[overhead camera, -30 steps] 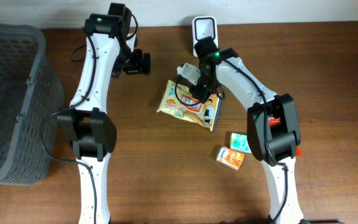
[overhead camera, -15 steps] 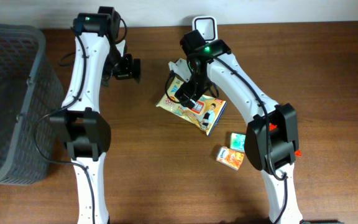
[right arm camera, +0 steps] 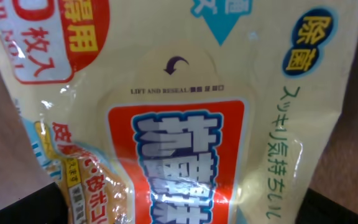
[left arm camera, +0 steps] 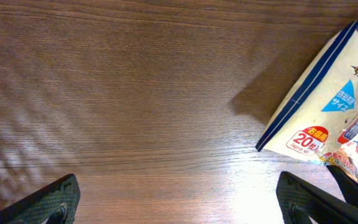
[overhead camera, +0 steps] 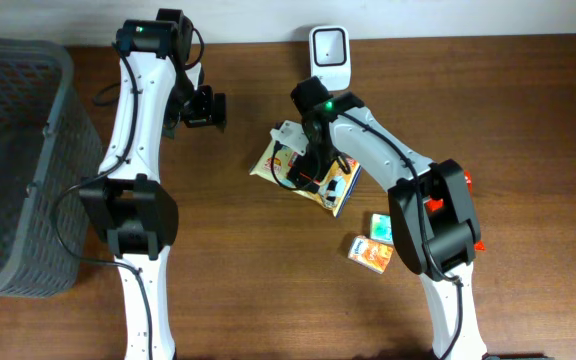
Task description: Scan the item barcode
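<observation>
A yellow wipes packet (overhead camera: 278, 163) with a red label lies flat on the wooden table in front of the white barcode scanner (overhead camera: 328, 48). My right gripper (overhead camera: 314, 166) is down on the packet's middle. In the right wrist view the packet (right arm camera: 185, 112) fills the frame, and the right gripper (right arm camera: 185, 214) is open, with one dark finger (right arm camera: 17, 208) at each lower corner. No barcode shows. My left gripper (overhead camera: 211, 108) hangs open over bare table left of the packet. The left wrist view has the left gripper (left arm camera: 179, 202) empty and the packet's corner (left arm camera: 328, 106) at the right.
A grey mesh basket (overhead camera: 18, 160) stands at the table's left edge. Two small boxes, one orange (overhead camera: 370, 252) and one teal (overhead camera: 385, 228), lie beside the right arm's base. Bare wood shows between the two arms.
The right jaws went from shut to open. The right gripper shifted slightly toward the front over the packet, which stayed in about the same place. The left arm moved a little left earlier, then held still.
</observation>
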Tool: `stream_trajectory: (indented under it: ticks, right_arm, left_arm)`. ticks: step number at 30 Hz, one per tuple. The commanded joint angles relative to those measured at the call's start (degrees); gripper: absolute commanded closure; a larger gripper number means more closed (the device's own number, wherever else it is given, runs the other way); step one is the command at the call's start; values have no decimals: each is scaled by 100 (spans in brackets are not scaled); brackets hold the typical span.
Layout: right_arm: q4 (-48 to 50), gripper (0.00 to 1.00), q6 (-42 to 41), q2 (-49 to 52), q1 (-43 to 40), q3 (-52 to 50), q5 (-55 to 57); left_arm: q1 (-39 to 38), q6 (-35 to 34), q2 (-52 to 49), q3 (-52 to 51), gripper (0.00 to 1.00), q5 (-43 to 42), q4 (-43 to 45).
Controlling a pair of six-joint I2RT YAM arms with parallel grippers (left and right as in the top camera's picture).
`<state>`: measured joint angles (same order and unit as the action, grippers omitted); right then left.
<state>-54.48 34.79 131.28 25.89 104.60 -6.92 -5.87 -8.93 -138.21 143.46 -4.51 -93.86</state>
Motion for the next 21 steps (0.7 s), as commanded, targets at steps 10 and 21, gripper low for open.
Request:
stream_trajectory:
  ticks: [10,21]
  right_arm:
    - [1003,96,-739,-76,39,-273,911]
    - [2347,96,-4122,-63,-553,1305,2258]
  left_arm:
    - [4,90,236,-9,1,-37,79]
    - [2,87,236,-9,1,-39,146]
